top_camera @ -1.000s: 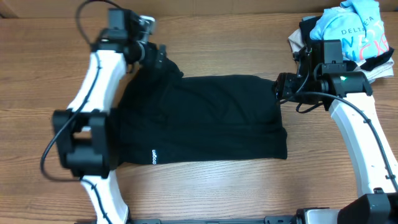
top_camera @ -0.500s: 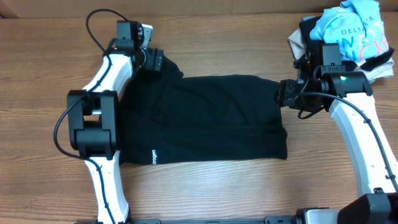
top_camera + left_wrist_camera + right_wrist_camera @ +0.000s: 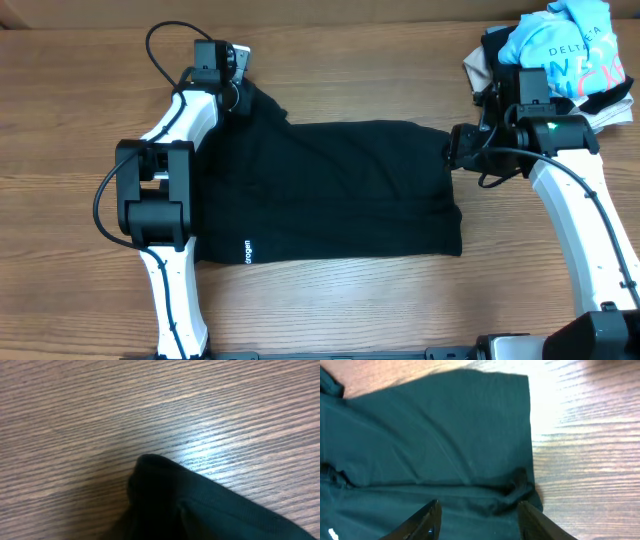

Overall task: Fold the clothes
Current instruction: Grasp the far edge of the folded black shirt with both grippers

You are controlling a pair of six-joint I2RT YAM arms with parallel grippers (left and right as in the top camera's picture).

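Observation:
The clothes, one black shirt, lie flat as a wide rectangle across the middle of the table. My left gripper is at the shirt's far left corner. In the left wrist view that corner bunches up and runs straight into my jaws, which are themselves hidden; it is not pinched yet. My right gripper hovers over the shirt's right edge. The right wrist view has its fingers spread wide above a small wrinkle in the fabric, holding nothing.
A pile of other garments sits at the far right corner: a light-blue printed tee over a beige piece. The wooden table shows all round the shirt. A small white logo marks the near hem.
My left arm has swung in to the shirt's far left corner and its jaws are closing there. My right gripper has stayed in place, its fingers slightly narrower.

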